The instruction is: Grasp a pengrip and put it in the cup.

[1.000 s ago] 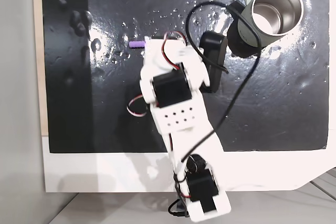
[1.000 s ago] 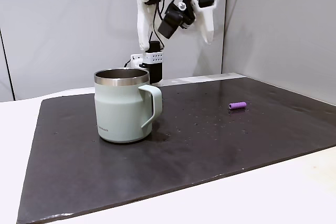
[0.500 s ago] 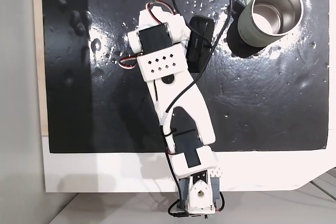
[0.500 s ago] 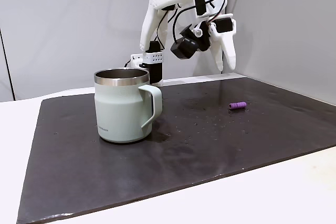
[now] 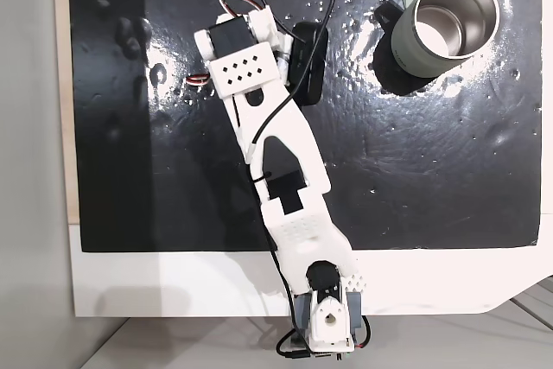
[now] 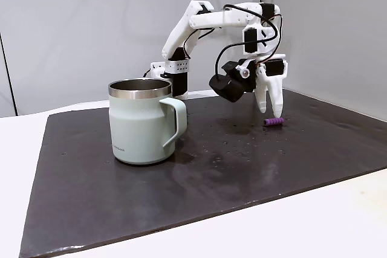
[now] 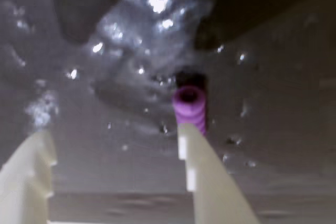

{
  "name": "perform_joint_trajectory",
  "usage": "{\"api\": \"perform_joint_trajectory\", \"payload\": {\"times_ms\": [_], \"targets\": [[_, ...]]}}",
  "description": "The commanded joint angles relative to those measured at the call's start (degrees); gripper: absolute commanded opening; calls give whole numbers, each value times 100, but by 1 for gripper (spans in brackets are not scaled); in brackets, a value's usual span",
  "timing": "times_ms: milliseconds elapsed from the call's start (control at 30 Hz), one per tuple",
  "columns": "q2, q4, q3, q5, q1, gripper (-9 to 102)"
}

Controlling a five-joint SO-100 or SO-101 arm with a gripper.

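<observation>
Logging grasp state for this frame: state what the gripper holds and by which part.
Nothing is held. The gripper is open just above the mat, and the purple pengrip lies beyond one fingertip, not between the fingers.

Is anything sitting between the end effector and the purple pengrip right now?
Nothing visible does. In the wrist view the pengrip lies on bare wet mat just past the right fingertip, with the end effector open. The side fixed view shows the fingers directly above it.
</observation>
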Motion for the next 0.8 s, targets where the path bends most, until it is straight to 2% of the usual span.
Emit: {"api": "perform_joint_trajectory", "payload": {"times_ms": [0,433,567,767], "targets": [[-88,9,-448,88,-193,23],[-853,35,-809,26,-598,20],[-1011,26,-976,-26,-615,15],[-1055,44,-984,-149,-606,0]]}}
